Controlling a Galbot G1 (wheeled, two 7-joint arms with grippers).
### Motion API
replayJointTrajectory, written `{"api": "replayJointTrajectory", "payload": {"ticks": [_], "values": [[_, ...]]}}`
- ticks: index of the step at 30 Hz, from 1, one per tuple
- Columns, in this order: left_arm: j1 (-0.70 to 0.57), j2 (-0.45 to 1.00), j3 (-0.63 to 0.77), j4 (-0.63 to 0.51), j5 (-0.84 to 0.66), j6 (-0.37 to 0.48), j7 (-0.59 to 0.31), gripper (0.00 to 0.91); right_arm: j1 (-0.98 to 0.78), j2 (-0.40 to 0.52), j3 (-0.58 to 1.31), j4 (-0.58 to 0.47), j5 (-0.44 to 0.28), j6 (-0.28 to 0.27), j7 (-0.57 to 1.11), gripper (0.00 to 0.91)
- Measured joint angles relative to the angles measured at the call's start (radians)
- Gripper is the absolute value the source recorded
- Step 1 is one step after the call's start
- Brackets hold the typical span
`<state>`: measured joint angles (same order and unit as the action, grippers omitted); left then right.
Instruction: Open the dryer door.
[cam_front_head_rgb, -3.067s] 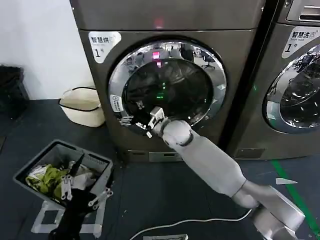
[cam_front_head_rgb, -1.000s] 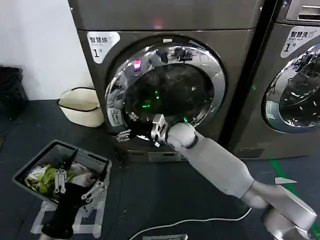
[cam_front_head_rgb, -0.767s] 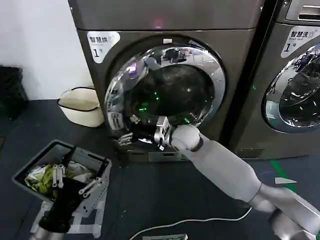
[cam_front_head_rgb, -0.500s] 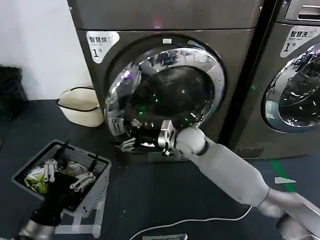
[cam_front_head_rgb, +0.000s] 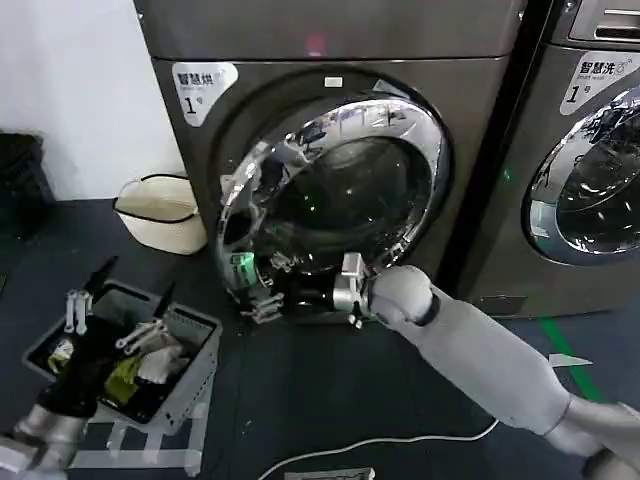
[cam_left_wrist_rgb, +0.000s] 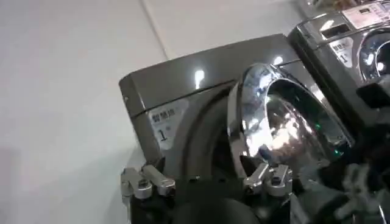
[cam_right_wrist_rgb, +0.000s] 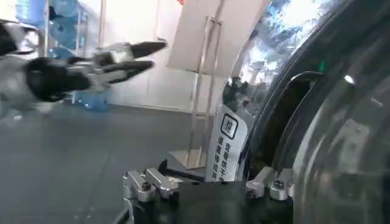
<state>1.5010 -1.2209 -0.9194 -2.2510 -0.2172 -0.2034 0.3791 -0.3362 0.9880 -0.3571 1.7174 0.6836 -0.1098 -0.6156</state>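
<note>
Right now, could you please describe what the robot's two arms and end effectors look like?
The right arm is smooth light grey with a rounded wrist joint; its end effector has a black body and silver metal fingers. The left arm is black near the wrist, and its end effector has silver linkage fingers.

A cream basket (cam_front_head_rgb: 160, 212) sits by the wall; a grey crate (cam_front_head_rgb: 190, 345) holds what looks like laundry.

The dryer door (cam_front_head_rgb: 330, 190) now stands further ajar, pulled by the right pincer (cam_front_head_rgb: 268, 296); the left pincer (cam_front_head_rgb: 112, 318) sits higher, further left in frame.
</note>
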Motion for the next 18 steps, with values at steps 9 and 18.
{"api": "replayJointTrajectory", "payload": {"ticks": [9,18], "values": [[-0.080,0.071,0.067,0.040,-0.012,0.025,0.015,0.907,-0.045,-0.070,0.046,0.074,0.024,0.005,-0.059,0.907],[-0.159,0.140,0.188,0.083,0.008,0.024,0.039,0.907,-0.115,-0.152,0.122,0.161,0.039,0.018,-0.130,0.907]]}}
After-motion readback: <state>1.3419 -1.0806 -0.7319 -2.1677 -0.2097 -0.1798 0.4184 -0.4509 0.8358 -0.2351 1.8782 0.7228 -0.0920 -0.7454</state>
